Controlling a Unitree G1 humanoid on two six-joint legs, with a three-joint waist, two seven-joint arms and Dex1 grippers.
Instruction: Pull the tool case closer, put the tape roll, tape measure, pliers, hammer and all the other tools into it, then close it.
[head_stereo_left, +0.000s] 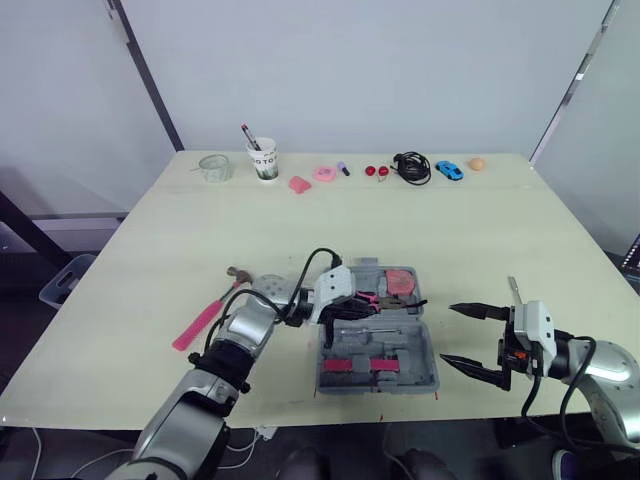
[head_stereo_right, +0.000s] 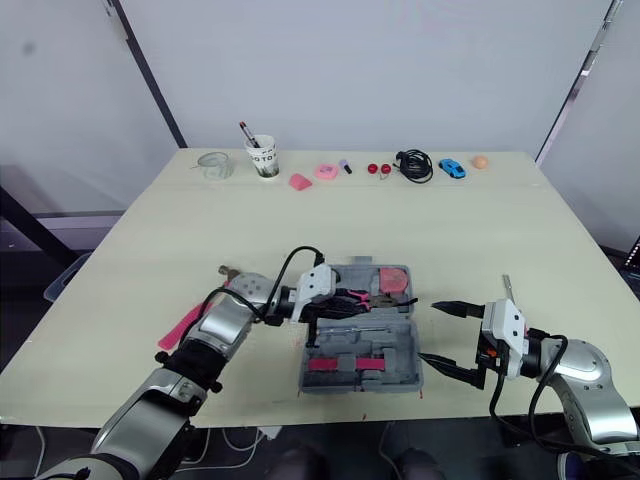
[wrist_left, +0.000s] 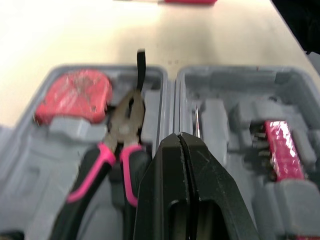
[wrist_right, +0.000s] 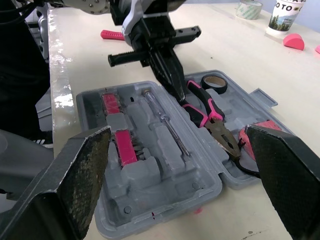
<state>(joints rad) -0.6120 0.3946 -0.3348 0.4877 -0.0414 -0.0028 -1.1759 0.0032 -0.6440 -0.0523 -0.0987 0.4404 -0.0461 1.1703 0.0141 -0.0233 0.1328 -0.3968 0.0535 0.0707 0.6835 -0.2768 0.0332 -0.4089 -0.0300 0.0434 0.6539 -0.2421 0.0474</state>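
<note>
Plainly, the left gripper (wrist_left: 180, 142) has its fingers pressed together with nothing seen between them. Its tips sit low over the hinge line of the open tool case (head_stereo_left: 428, 352), which lies on the desk (head_stereo_left: 480, 230) near the front edge. To either side of the tips lie the pliers (wrist_left: 125, 125) and a slim screwdriver (wrist_right: 165, 120). The tape measure (head_stereo_left: 400, 280) and a black tape roll (wrist_right: 214, 81) sit in the same half as the pliers. The right gripper (head_stereo_left: 448, 335) hovers spread wide just to the right of the case. The hammer (head_stereo_left: 203, 320) lies out on the desk, left of the case. Its pink handle slants from near-left up to the head beside the left forearm, so the left arm looks the nearer one for it. A cup (wrist_right: 287, 15) at the far edge reads "OTO".
</note>
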